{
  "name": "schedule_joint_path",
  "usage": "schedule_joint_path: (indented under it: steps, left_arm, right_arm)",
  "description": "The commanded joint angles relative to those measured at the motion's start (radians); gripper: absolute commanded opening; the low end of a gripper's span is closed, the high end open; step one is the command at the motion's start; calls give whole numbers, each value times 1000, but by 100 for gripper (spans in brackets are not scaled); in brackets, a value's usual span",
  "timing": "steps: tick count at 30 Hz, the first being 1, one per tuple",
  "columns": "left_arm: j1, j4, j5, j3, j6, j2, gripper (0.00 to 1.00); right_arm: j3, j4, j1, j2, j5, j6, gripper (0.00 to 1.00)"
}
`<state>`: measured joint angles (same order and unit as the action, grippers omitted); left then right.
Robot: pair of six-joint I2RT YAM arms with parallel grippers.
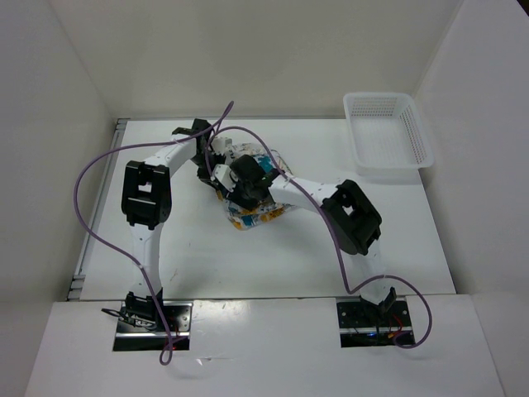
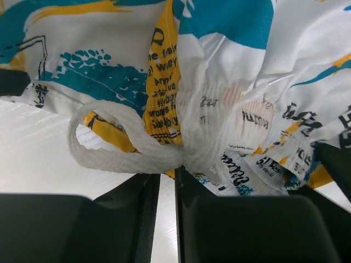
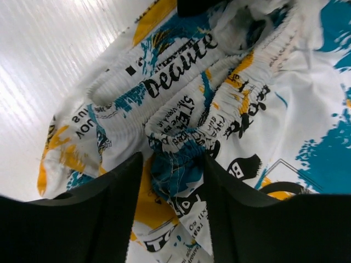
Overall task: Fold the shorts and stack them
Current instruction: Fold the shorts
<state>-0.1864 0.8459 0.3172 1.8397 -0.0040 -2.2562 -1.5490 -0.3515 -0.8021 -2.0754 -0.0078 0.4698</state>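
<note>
Right gripper [image 3: 173, 160] jaws part-open, closing on a bunched teal fold of the shorts [image 3: 181, 104]. Left gripper [image 2: 167, 178] nearly closed, thin slit only, pinching the gathered waistband [image 2: 219, 126] beside the drawstring [image 2: 109, 160] loop. Shorts lie crumpled mid-way across the table [image 1: 207, 256], between both wrists and mostly hidden under them from above. Basket [image 1: 388, 172] at far right corner, well apart.
</note>
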Motion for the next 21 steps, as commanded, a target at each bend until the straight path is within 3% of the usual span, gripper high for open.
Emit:
schedule_joint_path:
  steps: [1,6,14,21]
  left_arm:
    - [-4,5,5,26,4,-13,23]
    - [-4,5,-4,16,4,-3,23]
    - [-4,5,-4,16,4,-3,23]
    - [-4,5,-4,16,4,-3,23]
  right_arm:
    - [-6,42,7,-31,9,4,52]
    - [-26,62,17,-41,41,-17,35]
    - [-37,62,17,-9,42,-17,28]
    - [-34,52,17,-9,42,-17,0]
